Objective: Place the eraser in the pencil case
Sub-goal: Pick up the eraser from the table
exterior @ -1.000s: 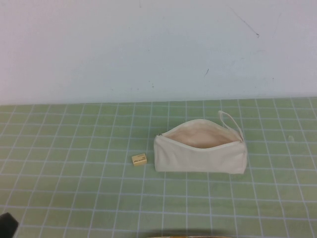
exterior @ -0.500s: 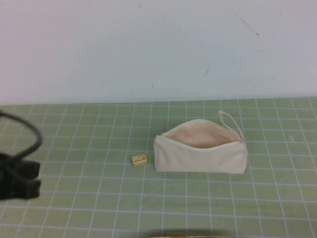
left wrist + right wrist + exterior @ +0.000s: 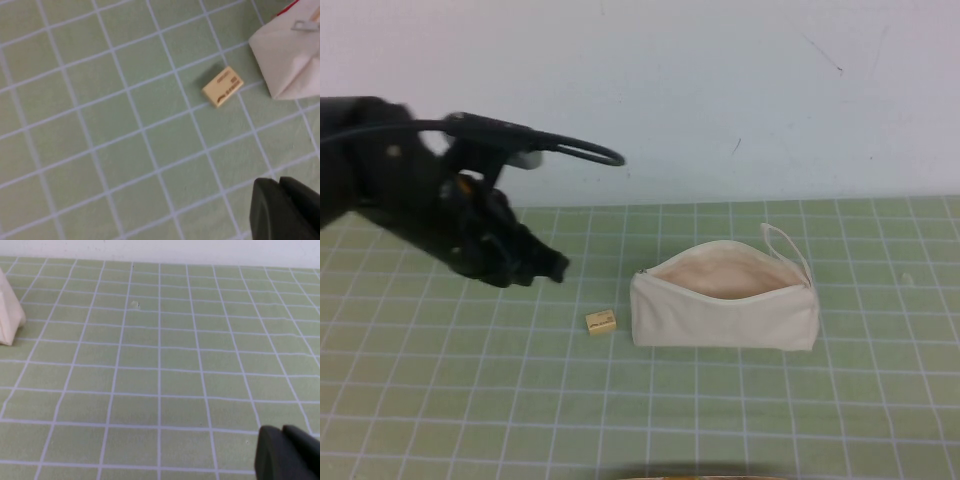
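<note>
— From up high, where do you stand?

— My left gripper (image 3: 552,266) hangs above the green grid mat (image 3: 470,400), on the robot's left side. The eraser (image 3: 601,322) lies flat on the mat just ahead of my tip and a little lower in that view, untouched. Just beyond it, close beside but apart, the pencil case (image 3: 725,310) stands upright with its zip open and the beige lining showing, its loop strap (image 3: 786,246) at the far end from me. I cannot tell from here how my fingers are set

— And your own wrist camera?

— The eraser (image 3: 223,86) sits out ahead of me, its printed face up; a corner of the pencil case (image 3: 287,62) lies just past it. My fingertips (image 3: 287,209) press together, clenched on nothing

— The other arm?

— My right gripper (image 3: 289,456) shows in its own camera as dark tips closed together over bare mat, with an end of the pencil case (image 3: 10,315) well away from it
</note>
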